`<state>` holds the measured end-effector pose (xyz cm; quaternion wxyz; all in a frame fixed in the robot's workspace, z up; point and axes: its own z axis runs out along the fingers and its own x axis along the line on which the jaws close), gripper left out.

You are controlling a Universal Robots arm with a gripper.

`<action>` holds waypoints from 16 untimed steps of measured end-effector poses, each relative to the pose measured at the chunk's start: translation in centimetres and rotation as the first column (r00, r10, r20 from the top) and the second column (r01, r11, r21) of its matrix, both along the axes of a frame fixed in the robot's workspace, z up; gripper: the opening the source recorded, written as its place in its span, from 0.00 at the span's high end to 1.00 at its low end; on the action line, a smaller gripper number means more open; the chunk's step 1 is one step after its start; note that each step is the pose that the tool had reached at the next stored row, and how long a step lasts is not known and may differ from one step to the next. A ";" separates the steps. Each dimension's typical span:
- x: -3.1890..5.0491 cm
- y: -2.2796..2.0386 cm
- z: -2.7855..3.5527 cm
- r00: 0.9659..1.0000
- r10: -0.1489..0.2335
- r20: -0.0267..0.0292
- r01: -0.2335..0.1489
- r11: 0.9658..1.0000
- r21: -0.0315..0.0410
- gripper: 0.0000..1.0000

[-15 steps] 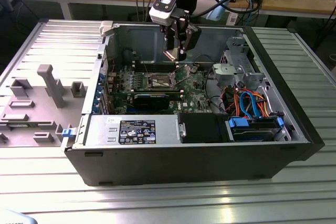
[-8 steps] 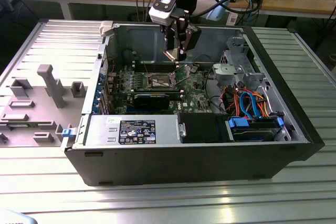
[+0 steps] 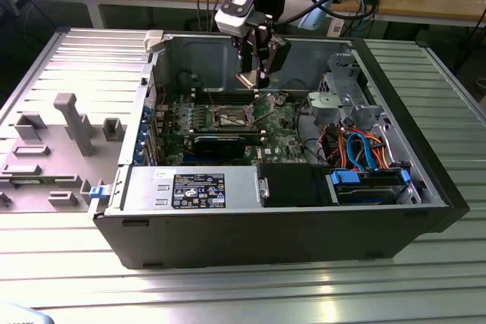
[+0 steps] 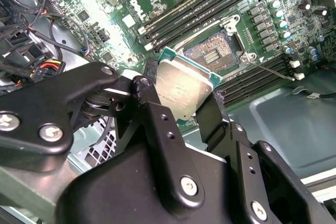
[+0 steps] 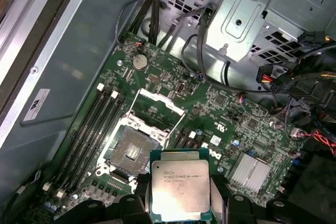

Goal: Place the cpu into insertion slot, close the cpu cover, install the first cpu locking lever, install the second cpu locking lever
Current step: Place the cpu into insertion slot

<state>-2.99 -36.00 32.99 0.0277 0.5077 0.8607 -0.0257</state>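
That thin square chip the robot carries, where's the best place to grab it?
By two opposite edges of the cpu, coming from above its flat face, as the pincer does now: it is a thin, flat square, so only the edges offer parallel sides.

One cpu [image 5: 180,184], one insertion slot [image 5: 134,150], one cpu cover [image 5: 160,101], one gripper [image 3: 257,77], one computer case [image 3: 266,237].

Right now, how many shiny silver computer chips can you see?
1. The chip is held by the gripper, up in the air over the green board, not in the empty socket. More could be hidden.
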 end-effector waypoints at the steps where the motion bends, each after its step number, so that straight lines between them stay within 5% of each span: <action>1: 0.00 0.00 0.00 1.000 -0.001 0.000 0.001 1.000 0.000 0.45; 16: 0.00 0.00 -0.02 1.000 -0.016 0.000 0.016 1.000 -0.007 0.45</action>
